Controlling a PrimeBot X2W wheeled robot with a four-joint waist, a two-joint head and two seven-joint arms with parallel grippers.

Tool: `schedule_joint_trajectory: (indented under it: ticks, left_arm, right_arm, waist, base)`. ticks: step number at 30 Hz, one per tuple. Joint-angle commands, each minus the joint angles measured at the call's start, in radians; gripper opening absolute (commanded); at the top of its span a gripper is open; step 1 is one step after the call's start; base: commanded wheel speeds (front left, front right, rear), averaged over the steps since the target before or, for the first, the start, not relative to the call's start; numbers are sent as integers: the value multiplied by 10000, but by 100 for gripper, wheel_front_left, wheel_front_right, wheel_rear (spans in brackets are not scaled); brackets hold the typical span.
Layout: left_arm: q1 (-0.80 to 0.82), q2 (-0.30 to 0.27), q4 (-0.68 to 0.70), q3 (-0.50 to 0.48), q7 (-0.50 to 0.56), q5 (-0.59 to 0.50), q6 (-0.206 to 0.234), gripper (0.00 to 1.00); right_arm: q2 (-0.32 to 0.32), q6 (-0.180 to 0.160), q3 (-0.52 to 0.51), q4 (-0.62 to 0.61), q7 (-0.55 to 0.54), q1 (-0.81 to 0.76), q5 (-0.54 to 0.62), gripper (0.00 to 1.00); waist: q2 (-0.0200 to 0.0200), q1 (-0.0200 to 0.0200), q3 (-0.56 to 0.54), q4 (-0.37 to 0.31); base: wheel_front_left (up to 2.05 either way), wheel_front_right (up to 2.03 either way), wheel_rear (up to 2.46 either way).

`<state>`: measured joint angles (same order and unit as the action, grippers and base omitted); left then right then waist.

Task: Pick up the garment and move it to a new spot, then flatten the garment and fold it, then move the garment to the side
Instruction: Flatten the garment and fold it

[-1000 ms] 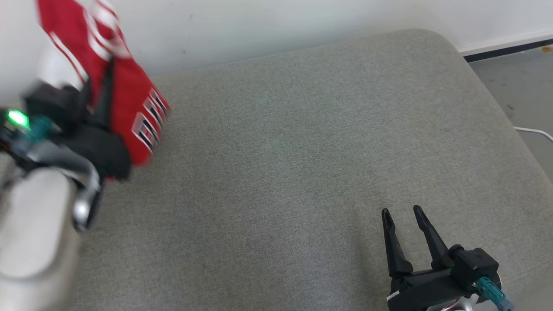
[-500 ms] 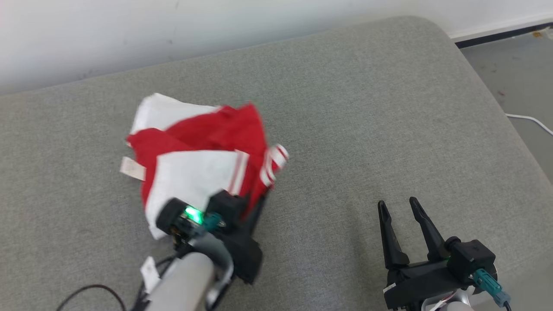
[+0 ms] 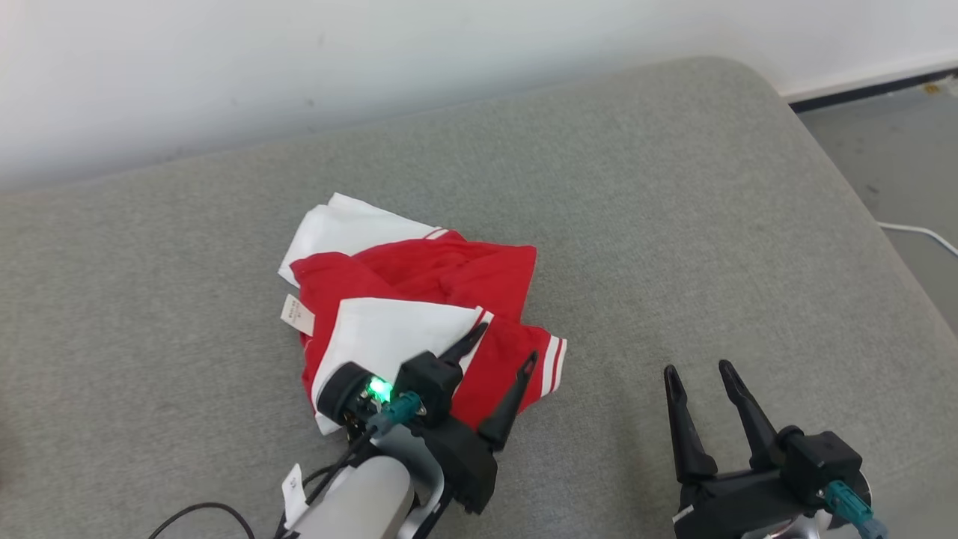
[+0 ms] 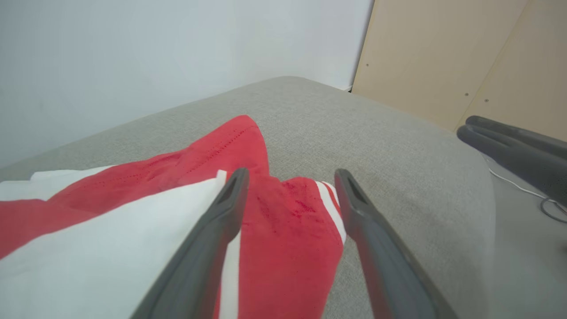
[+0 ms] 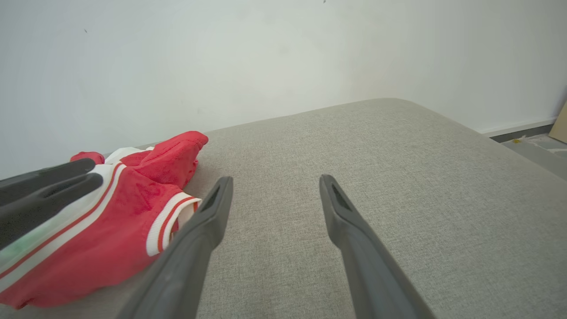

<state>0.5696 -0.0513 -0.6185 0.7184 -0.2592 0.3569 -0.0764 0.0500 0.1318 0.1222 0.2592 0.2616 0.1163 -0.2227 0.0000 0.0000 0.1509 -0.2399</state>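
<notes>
Over garment [image 3: 419, 284], left hand [image 3: 506, 343] wide open

— What is the work lying on?
— A grey fabric-covered cushion [image 3: 673, 224] with rounded corners, set against a white wall [image 3: 374, 60].
— Anything on it?
— One red and white garment [image 3: 419, 292], crumpled in a heap left of its middle.

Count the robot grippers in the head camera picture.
2. The left gripper is open over the red and white garment; the right gripper is open above bare grey cushion, right of the garment.
</notes>
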Motion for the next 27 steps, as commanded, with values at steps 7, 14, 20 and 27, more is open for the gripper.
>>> schedule_joint_trajectory:
  ticks: [7, 14, 20, 27]
  left_arm:
    - [-688, -632, 1758, -1460, -52, -79, 899, 100]
    - [-2003, -1770, 3301, -3033, -55, -277, 1479, 100]
    - [-3315, -2304, 4463, -4401, -54, -291, 1829, 100]
    - [-4987, -2158, 5333, -5680, -55, -355, 1957, 100]
  right_arm:
    - [2, -22, -12, -21, 51, -517, 237, 100]
    - [4, -22, -65, -120, 51, -817, 444, 100]
    - [8, -22, -11, -201, 51, -944, 573, 100]
    - [176, -22, 170, -242, 51, -1008, 589, 100]
  waist:
    - [0, 0, -964, 860]
    - [0, 0, -1367, 1336]
    - [0, 0, -1482, 1569]
    - [0, 0, -1590, 1689]
  base:
    - [0, 0, 0]
    - [0, 0, 0]
    - [0, 0, 0]
    - [0, 0, 0]
